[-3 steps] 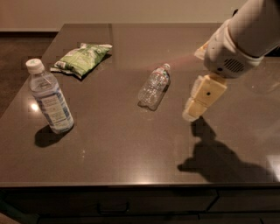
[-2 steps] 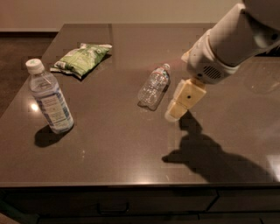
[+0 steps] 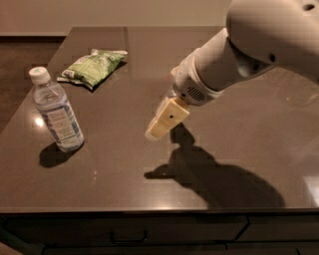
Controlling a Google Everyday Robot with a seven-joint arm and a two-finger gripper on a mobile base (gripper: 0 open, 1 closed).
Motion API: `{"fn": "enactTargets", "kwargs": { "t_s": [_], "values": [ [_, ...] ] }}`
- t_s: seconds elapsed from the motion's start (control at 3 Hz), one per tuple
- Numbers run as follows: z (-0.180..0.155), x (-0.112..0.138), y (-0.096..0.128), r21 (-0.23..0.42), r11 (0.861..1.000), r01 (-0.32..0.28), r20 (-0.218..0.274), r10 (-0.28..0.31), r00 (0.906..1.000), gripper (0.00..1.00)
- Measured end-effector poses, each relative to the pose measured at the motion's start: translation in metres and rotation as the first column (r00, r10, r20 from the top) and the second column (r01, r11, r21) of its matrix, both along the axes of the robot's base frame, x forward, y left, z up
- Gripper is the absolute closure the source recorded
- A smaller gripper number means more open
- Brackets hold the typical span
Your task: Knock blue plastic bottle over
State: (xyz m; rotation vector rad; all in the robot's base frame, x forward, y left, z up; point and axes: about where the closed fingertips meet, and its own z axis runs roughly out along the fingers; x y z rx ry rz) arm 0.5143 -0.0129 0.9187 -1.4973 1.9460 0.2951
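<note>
A dark, glossy worktop (image 3: 114, 169) fills the scene, with a pale wall (image 3: 99, 12) behind it and drawer fronts (image 3: 124, 234) under its front edge; a green snack bag (image 3: 92, 67) lies toward the back left; the blue plastic bottle (image 3: 55, 112) stands upright near the left edge, cap on; the claw (image 3: 155, 129) hangs above mid-worktop, tilted down-left, well apart from the bottle, touching nothing; it is wide open.
</note>
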Motion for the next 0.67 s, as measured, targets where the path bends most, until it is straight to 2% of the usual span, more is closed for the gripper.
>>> {"fn": "enactTargets", "kwargs": {
  "t_s": [0.33, 0.67],
  "values": [
    [-0.004, -0.012, 0.051, 0.098, 0.993, -0.072, -0.019, 0.075, 0.997, 0.0],
    [-0.008, -0.025, 0.104, 0.174, 0.975, -0.141, -0.036, 0.149, 0.9881, 0.0]
  ]
}}
